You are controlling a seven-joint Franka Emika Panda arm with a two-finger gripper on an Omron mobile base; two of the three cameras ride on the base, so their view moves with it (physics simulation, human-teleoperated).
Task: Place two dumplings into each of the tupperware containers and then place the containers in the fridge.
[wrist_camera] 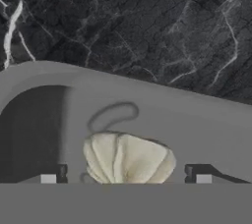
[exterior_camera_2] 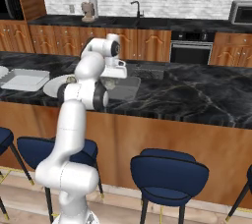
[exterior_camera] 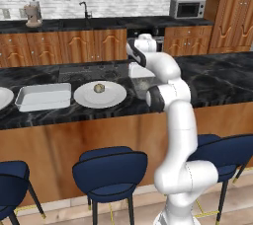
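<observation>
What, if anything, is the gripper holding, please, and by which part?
Nothing: the gripper is open, fingertips clear either side of a dumpling lying in the grey container.

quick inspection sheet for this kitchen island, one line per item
surface: black marble island counter, bar stools in front of it
job's things: whitish tupperware container at left, seems empty; grey translucent container under the hand with a dumpling inside; another dumpling on the round white plate
clutter: nothing seen
grippers: gripper open over the grey container, fingers either side of the dumpling, not gripping it
cables: nothing seen
surroundings: microwave, sink faucet, built-in oven, wood cabinets; fridge not identified
</observation>
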